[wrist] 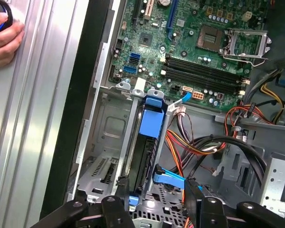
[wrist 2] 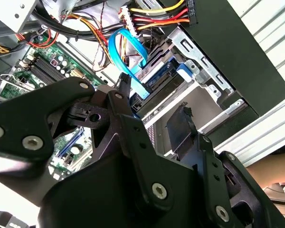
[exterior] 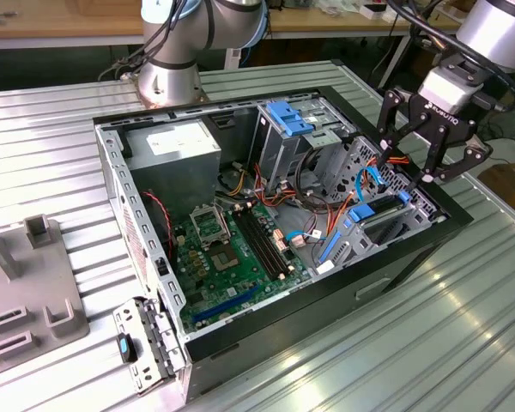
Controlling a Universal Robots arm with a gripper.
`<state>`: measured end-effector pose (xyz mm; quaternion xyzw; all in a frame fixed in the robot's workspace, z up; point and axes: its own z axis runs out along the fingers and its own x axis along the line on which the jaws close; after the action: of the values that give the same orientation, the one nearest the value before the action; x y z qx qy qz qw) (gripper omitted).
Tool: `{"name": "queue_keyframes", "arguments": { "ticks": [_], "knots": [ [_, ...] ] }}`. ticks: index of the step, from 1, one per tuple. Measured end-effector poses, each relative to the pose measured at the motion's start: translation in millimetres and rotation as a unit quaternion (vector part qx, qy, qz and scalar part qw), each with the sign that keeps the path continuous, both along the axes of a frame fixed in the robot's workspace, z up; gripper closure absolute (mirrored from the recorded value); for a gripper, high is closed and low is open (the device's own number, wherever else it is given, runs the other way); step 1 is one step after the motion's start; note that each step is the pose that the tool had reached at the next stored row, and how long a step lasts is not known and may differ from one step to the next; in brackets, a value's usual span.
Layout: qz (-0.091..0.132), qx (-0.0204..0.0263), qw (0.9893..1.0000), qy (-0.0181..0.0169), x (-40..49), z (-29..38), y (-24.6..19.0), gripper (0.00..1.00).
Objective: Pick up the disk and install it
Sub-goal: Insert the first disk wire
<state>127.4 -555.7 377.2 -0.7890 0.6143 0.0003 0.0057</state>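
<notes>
- The hand [exterior: 408, 163] hangs over the corner of the open computer case [exterior: 326, 300] at the exterior view's right, its fingers about half open and holding nothing.
- The disk [exterior: 379, 215] sits on edge in a metal bay inside that corner, just below the hand; both wrist views show its dark body and blue carrier [wrist: 149, 124] between the bay's walls.
- A thin blue cable [wrist: 168, 176] curves beside the disk.
- The green motherboard [exterior: 232, 249] lies on the case floor.
- The case rests on the ribbed metal tabletop [exterior: 429, 343].
</notes>
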Motion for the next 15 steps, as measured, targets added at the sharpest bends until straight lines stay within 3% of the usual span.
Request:
{"name": "queue_keyframes", "arguments": {
  "ticks": [2, 7, 15],
  "knots": [
    [0.017, 0.0, 0.9999, 0.0, 0.4, -0.1, 1.6, 0.42],
    [0.036, -0.0001, 0.9994, 0.0, 5.0, 0.0, 4.0, 0.42],
    [0.042, -0.0001, 0.9991, 0.0, 9.6, 0.0, 6.6, 0.42]
  ]
}}
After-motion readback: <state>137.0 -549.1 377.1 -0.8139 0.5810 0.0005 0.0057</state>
